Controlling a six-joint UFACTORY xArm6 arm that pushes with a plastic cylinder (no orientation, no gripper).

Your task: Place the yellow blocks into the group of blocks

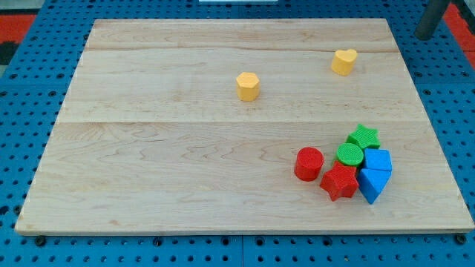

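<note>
Two yellow blocks sat on the counter [148, 185], both well apart from the pile of blocks [345, 167]. The yellow six-sided block [248, 86] was far up and to the left of the pile in the view. The yellow heart block [344, 61] was far above the pile, almost straight up from it.

My tool was just a dark rod, so it had nothing to open or close, and it held nothing. My tip [424, 35] was up and to the right of the pile, off the edge of the counter, and it touched no block.

A few things could have gone wrong, I think. If my tip hit a yellow block off its middle, the block could have turned and slid off to one side. The heart has a bumpy shape, so it looked likely to spin. If I pushed too hard near the pile, the green star [364, 136] or the red round block [309, 164] could have been knocked away, and the pile would have broken up. The pile sat near the counter's edge, so a block could have fallen off.
</note>
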